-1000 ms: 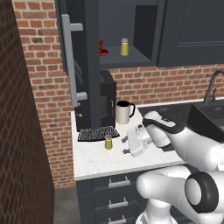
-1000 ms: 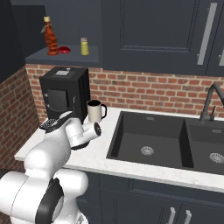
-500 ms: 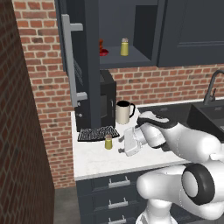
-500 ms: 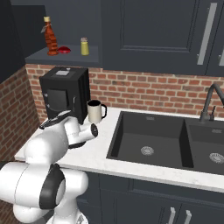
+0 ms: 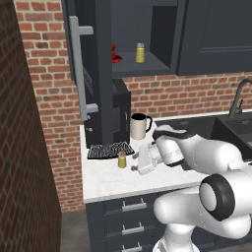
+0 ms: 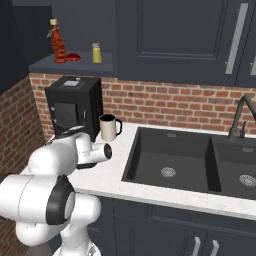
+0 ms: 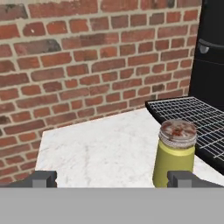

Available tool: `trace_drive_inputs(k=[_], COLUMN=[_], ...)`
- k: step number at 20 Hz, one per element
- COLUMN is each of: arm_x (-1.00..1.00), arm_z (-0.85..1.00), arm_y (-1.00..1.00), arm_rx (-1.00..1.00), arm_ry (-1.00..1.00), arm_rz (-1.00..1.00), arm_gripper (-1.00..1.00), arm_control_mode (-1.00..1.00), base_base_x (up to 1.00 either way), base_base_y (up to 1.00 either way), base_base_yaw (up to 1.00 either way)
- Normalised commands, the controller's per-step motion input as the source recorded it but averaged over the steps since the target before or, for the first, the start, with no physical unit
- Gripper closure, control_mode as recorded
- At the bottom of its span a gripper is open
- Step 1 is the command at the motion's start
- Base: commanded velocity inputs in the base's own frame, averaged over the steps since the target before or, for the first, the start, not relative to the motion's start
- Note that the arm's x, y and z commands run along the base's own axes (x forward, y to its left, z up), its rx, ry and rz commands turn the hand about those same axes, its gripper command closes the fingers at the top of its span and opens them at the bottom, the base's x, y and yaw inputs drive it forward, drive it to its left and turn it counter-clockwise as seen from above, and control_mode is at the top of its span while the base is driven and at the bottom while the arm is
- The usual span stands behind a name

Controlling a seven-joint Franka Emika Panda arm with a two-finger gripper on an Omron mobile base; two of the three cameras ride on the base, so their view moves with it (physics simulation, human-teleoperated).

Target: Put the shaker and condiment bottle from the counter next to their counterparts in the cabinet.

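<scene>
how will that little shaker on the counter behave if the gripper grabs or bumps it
The shaker looks like a rigid, squat upright cylinder, so it probably won't flex. Its smooth round sides could slip in an off-centre pinch. Knocked over on the flat marble counter, it would likely roll.

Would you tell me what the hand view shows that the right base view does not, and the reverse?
Hand view alone: the shaker on the counter, beside a black wire rack, with the open gripper low in front of it. Right base view alone: the sink, the cream mug, and the yellow shaker and red bottle in the cabinet. Both share the brick wall and white counter.
</scene>
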Motion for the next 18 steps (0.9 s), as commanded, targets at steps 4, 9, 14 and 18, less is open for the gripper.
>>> trace_drive_inputs(k=[4,9,14,18], arm_x=[0.20,0.22,0.16,0.18], arm_z=[-0.06,-0.06,-0.03,-0.03], arm_y=[0.00,0.00,0.02,0.12], arm_rx=[0.03,0.03,0.03,0.01], arm_ry=[0.00,0.00,0.00,0.00], arm_rz=[-0.02,-0.02,-0.01,0.00], arm_gripper=[-1.00,-1.00,-1.00,-1.00], arm_control_mode=[-1.00,-1.00,-1.00,-1.00], base_base_x=[0.00,0.00,0.00,0.00], base_base_y=[0.00,0.00,0.00,0.00], base_base_yaw=[0.00,0.00,0.00,0.00])
